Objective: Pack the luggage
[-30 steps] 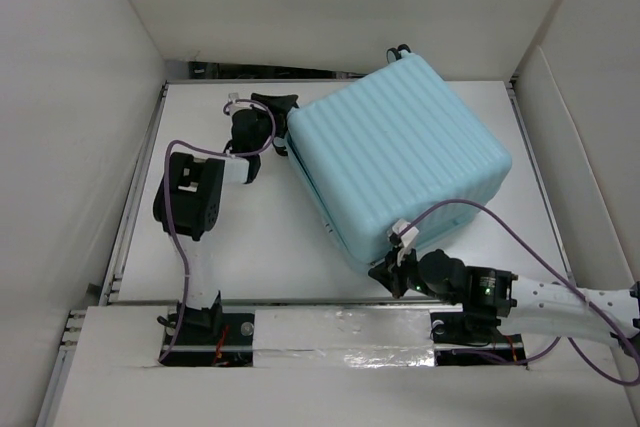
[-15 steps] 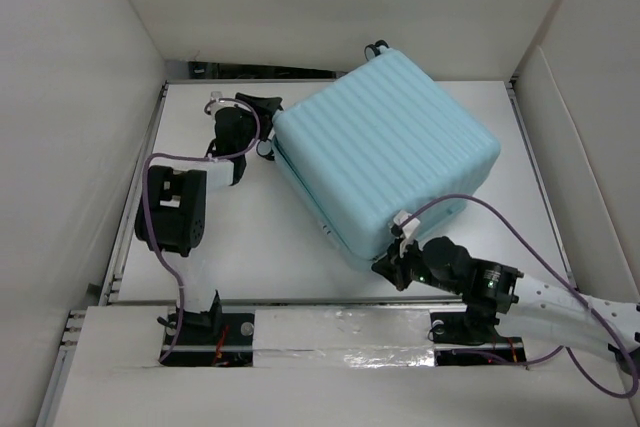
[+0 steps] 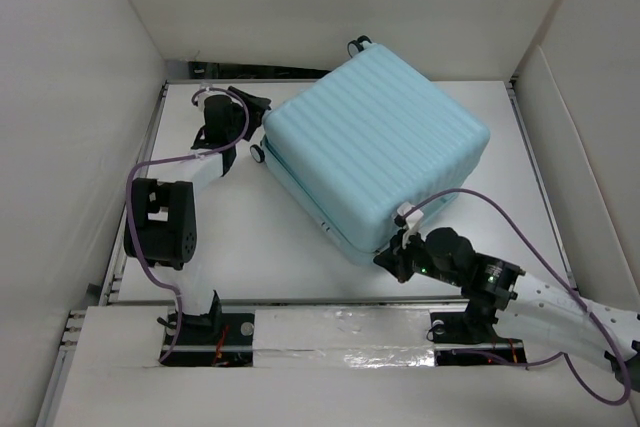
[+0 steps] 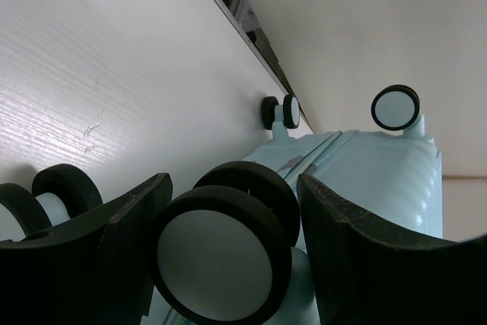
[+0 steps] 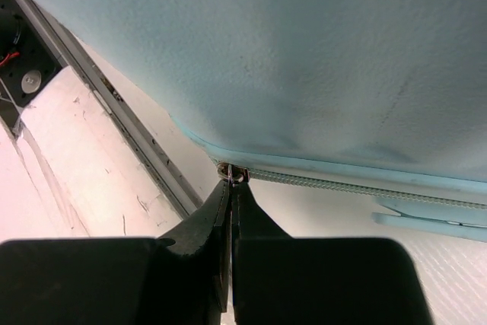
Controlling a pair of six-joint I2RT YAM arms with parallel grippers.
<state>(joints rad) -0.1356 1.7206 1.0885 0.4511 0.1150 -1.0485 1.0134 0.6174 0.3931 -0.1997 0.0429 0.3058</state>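
The luggage (image 3: 375, 152), a large pale aqua ribbed hard-shell case, lies closed on the white table (image 3: 250, 237). At its far-left corner my left gripper (image 3: 258, 112) has its jaws on either side of a black-and-white double spinner wheel (image 4: 221, 264). In the left wrist view the left gripper (image 4: 232, 184) touches that wheel with its fingers. At the near corner my right gripper (image 3: 385, 259) is shut on the small metal zipper pull (image 5: 236, 175) at the end of the zip line (image 5: 358, 188). In the right wrist view the right gripper (image 5: 230, 188) has no gap between its jaws.
White walls box in the table on the left, back and right. A metal rail (image 3: 130, 217) runs along the left edge and a taped board (image 3: 340, 332) along the near edge. Other wheels (image 4: 280, 112) (image 4: 396, 108) stick out from the case's end.
The luggage has swung and slid to the left and back, its wheel end moving with my left gripper. My right gripper has kept hold at the near corner and shifted slightly.
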